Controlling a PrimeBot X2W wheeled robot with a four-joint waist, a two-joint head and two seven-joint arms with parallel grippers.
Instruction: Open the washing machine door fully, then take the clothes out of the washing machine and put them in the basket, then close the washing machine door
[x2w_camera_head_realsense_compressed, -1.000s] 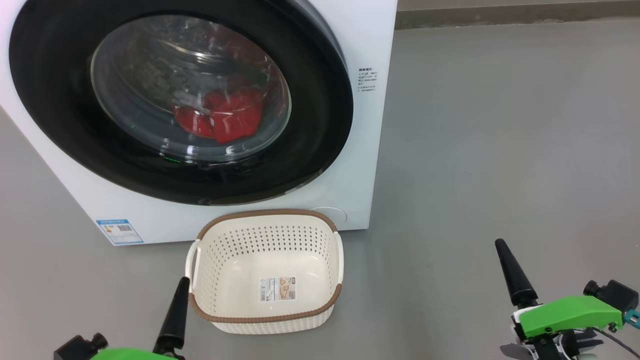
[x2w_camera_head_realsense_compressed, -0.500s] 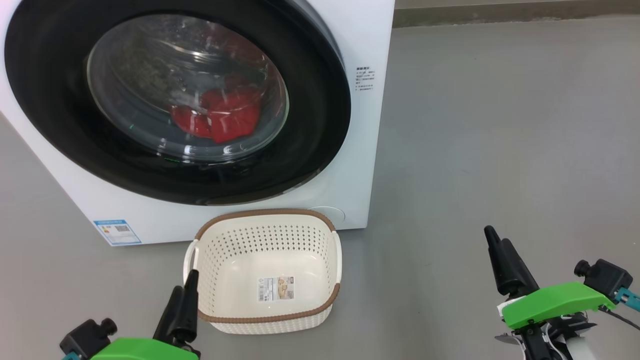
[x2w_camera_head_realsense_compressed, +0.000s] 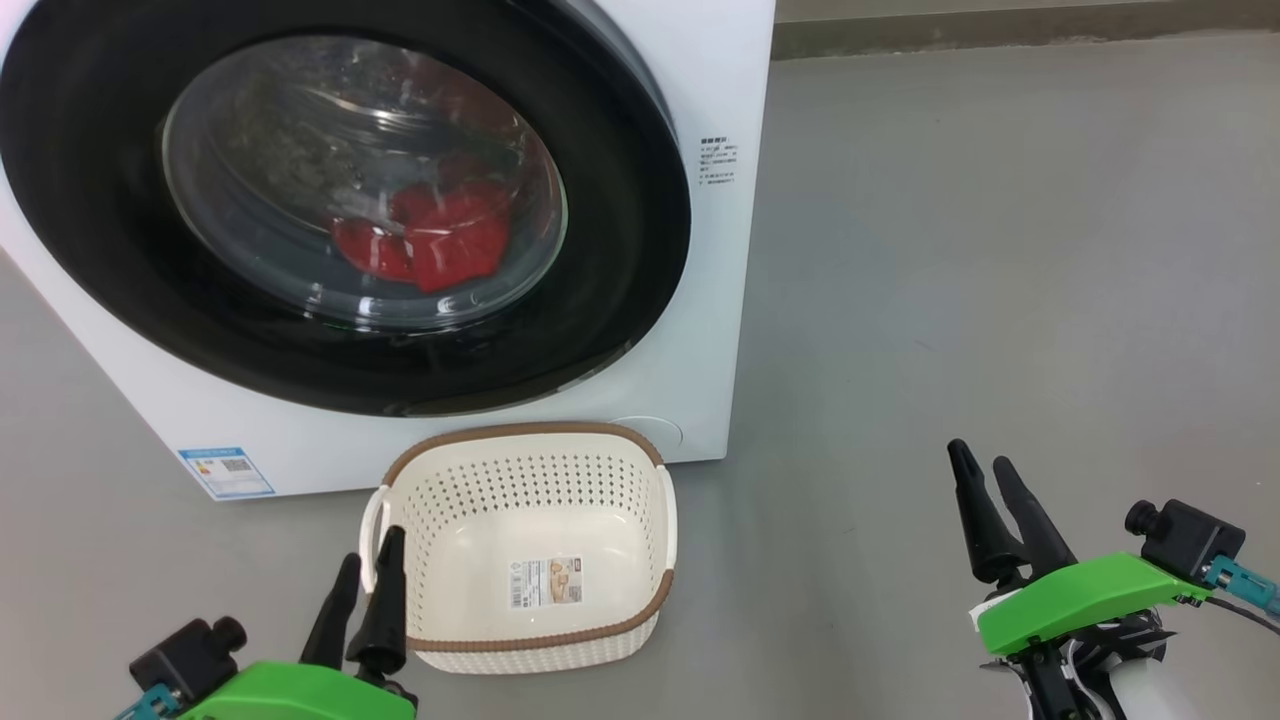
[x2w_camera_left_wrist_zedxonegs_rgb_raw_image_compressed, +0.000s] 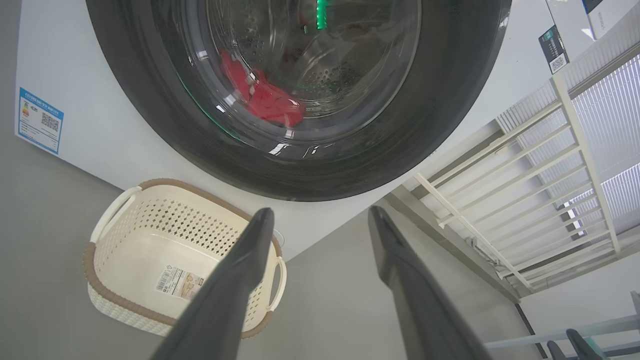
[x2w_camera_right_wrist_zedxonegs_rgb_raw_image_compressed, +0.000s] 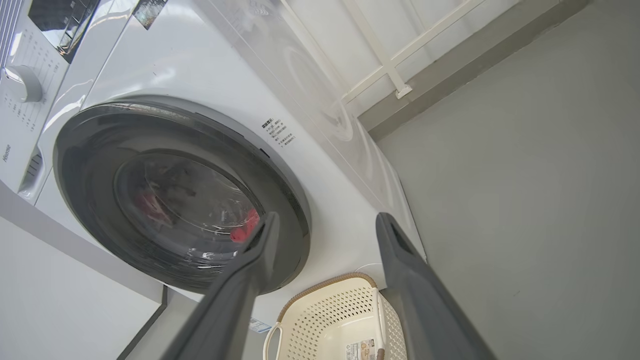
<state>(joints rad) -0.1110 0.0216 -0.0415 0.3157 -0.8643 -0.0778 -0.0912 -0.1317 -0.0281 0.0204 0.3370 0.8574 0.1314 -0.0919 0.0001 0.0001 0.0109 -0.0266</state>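
Two hands hang low and empty, fingers apart: the left hand (x2w_camera_head_realsense_compressed: 370, 545) just beside the basket (x2w_camera_head_realsense_compressed: 520, 432) at its 7 o'clock corner, the right hand (x2w_camera_head_realsense_compressed: 978, 454) well apart over the bare floor (x2w_camera_head_realsense_compressed: 1000, 250) toward 4 o'clock. The washing machine door (x2w_camera_head_realsense_compressed: 620, 250) sits shut against the washing machine (x2w_camera_head_realsense_compressed: 720, 80). The clothes (x2w_camera_head_realsense_compressed: 440, 240) lie as a red heap low behind the glass, and the basket stands empty at the door's 6 o'clock. Opening comes first. The right hand looks better placed, and I would hook a finger behind the black rim near 3 o'clock, not push on the glass, then swing wide above the basket. A small dark notch there may be the catch, but it is too small to tell. The door's top and 9 o'clock edge are cut off, the hinge side is unclear, and glare hides any white piece.
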